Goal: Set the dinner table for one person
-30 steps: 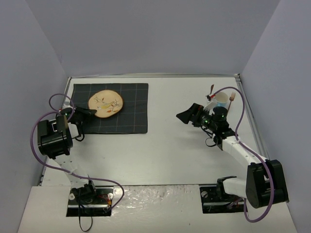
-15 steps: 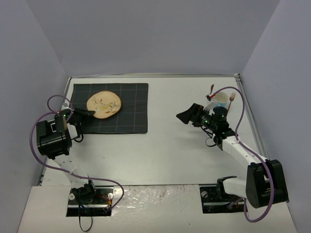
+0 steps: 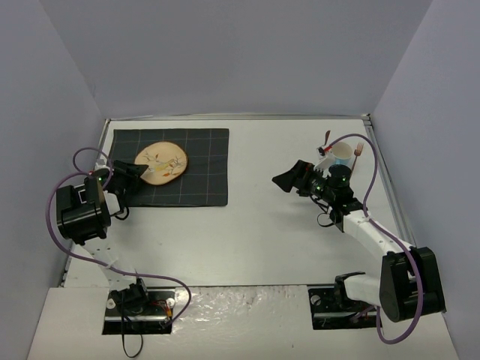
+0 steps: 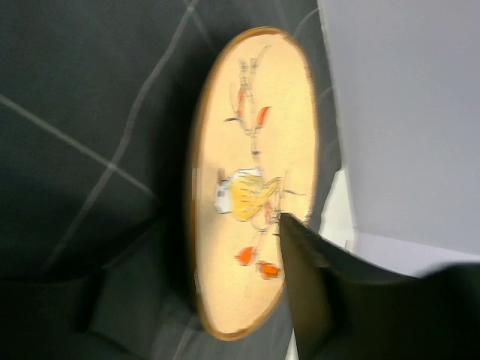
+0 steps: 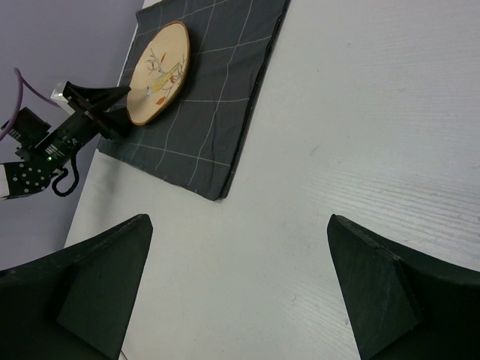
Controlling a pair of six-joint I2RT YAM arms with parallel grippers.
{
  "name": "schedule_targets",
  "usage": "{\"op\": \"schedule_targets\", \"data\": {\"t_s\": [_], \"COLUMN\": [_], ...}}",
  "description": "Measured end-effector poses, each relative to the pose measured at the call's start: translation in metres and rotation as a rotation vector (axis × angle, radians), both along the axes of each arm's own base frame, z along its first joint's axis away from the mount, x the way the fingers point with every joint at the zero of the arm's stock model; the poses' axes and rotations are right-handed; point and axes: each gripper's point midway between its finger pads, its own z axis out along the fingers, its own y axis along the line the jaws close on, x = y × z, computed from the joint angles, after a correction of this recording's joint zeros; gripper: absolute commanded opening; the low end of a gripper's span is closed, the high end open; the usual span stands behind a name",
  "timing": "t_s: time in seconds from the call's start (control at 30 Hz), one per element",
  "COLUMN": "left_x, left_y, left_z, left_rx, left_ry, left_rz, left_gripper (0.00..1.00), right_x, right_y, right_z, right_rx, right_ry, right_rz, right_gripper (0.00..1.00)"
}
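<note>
So the dinner table lies flat under the placemat, long axis running left to right, same as the mat's. The left gripper is at the plate rim on the mat's left part; can't tell if it's pinching. The right gripper hovers well right of the mat, spread wide, holding nothing.

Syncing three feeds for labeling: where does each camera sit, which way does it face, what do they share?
Top external: fixed above and behind the arms, looking down on the dinner table; both arms show, bases at bottom.
Left wrist: on the left arm, close over the plate on the placemat; one dark finger at lower right.
Right wrist: on the right arm, facing across the table toward the placemat; its two fingers spread at bottom.
Shared: all three show plate and placemat.
</note>
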Motion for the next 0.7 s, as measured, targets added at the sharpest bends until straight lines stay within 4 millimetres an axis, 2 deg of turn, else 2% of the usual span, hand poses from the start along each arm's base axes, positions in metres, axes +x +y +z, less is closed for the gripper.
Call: {"op": "schedule_targets", "data": {"t_s": [0.2, 0.33, 0.43, 0.6, 0.7], "left_x": [-0.006, -0.017, -0.026, -0.040, -0.057], "left_y": [0.001, 0.002, 0.010, 0.028, 0.034], "left_z": [0.019, 0.031, 0.044, 0.090, 0.111], "left_rx": [0.015, 0.051, 0.108, 0.270, 0.385], "left_ry": [0.018, 0.069, 0.149, 0.216, 0.257], "left_rz": [0.010, 0.018, 0.036, 0.061, 0.046], "left_gripper": [0.96, 0.97, 0.97, 0.97, 0.97], "right_x": [0.000, 0.002, 0.011, 0.031, 0.035], "right_y": [-0.006, -0.015, -0.027, -0.063, -0.089], "right_z": [-0.002, -0.001, 0.002, 0.013, 0.014], "right_rx": [-0.034, -0.082, -0.152, -0.293, -0.383], "right_ry": [-0.004, -0.010, -0.008, -0.009, 0.011], "right_rz": [-0.022, -0.064, -0.134, -0.311, -0.436], "right_gripper": [1.00, 1.00, 1.00, 1.00, 1.00]}}
